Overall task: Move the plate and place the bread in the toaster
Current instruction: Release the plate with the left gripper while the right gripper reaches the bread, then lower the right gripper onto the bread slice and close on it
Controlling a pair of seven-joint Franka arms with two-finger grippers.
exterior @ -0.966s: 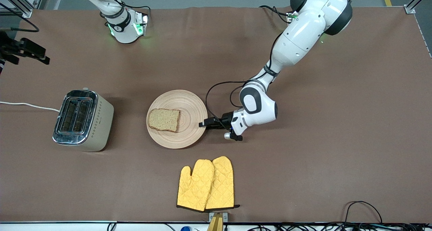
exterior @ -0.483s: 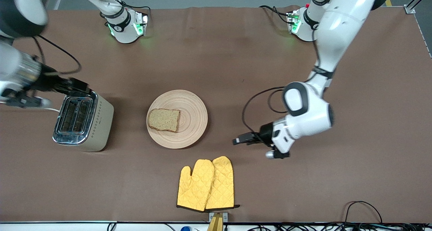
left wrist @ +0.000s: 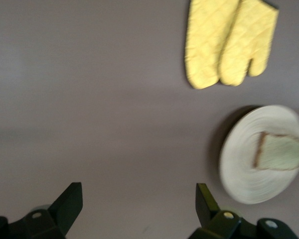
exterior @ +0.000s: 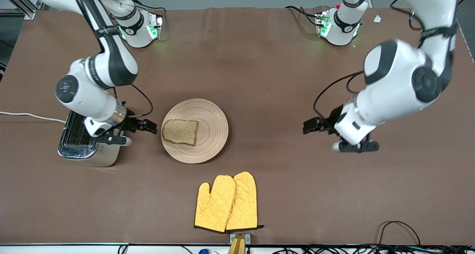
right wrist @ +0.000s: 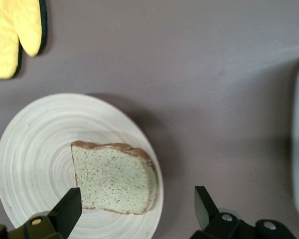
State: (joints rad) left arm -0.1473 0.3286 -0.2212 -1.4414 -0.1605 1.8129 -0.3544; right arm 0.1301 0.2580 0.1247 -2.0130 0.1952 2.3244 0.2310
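Observation:
The light wooden plate [exterior: 207, 135] lies mid-table with the brown speckled bread [exterior: 180, 131] on its part toward the toaster. The cream toaster [exterior: 76, 139] stands toward the right arm's end, partly hidden under the right arm. My right gripper [exterior: 148, 126] is open and empty, well above the table between toaster and plate; in the right wrist view my right gripper [right wrist: 137, 211] is over the plate's [right wrist: 35, 159] edge next to the bread [right wrist: 114, 177]. My left gripper [exterior: 308, 125] is open and empty over bare table toward the left arm's end; in the left wrist view my left gripper [left wrist: 139, 204] is well apart from the plate [left wrist: 244, 169] and bread [left wrist: 281, 152].
A pair of yellow oven mitts [exterior: 227, 202] lies nearer the front camera than the plate; they also show in the left wrist view [left wrist: 229, 42]. The toaster's white cord [exterior: 29, 115] runs off the table's end. Brown cloth covers the table [exterior: 259, 61].
My left gripper left the plate's rim and drew back toward the left arm's end. My right arm swung in over the toaster to beside the plate. Plate and bread have not moved.

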